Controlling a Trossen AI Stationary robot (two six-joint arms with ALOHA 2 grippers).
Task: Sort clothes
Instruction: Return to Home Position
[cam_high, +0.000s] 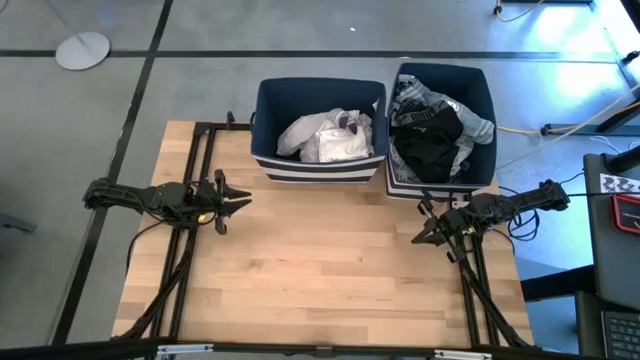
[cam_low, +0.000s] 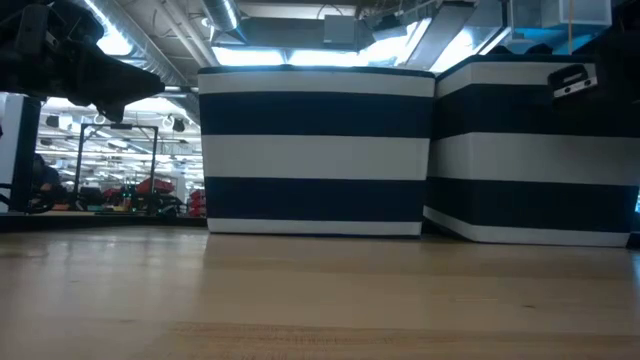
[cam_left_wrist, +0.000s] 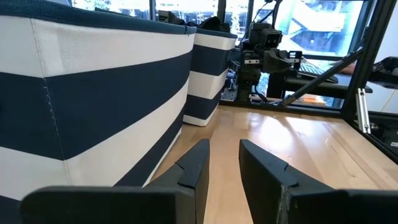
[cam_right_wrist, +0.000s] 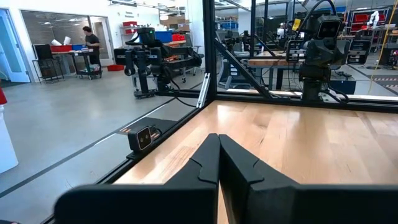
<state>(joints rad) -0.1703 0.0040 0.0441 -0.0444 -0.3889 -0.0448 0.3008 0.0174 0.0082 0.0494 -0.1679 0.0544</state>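
Two navy bins with white stripes stand at the table's far edge. The left bin (cam_high: 320, 130) holds white pieces (cam_high: 325, 138). The right bin (cam_high: 442, 125) holds black items (cam_high: 430, 145) and grey striped cloth (cam_high: 420, 100). No garment lies on the tabletop. My left gripper (cam_high: 243, 200) hovers at the table's left, in front of the left bin, open and empty (cam_left_wrist: 224, 168). My right gripper (cam_high: 422, 235) hovers at the table's right, in front of the right bin, shut and empty (cam_right_wrist: 219, 155).
The wooden tabletop (cam_high: 320, 290) lies bare between the arms. Black frame rails (cam_high: 190, 260) run along the left and right (cam_high: 490, 300) sides. In the low view the two bins (cam_low: 315, 150) fill the far side. A person (cam_right_wrist: 92, 40) stands far off in the room.
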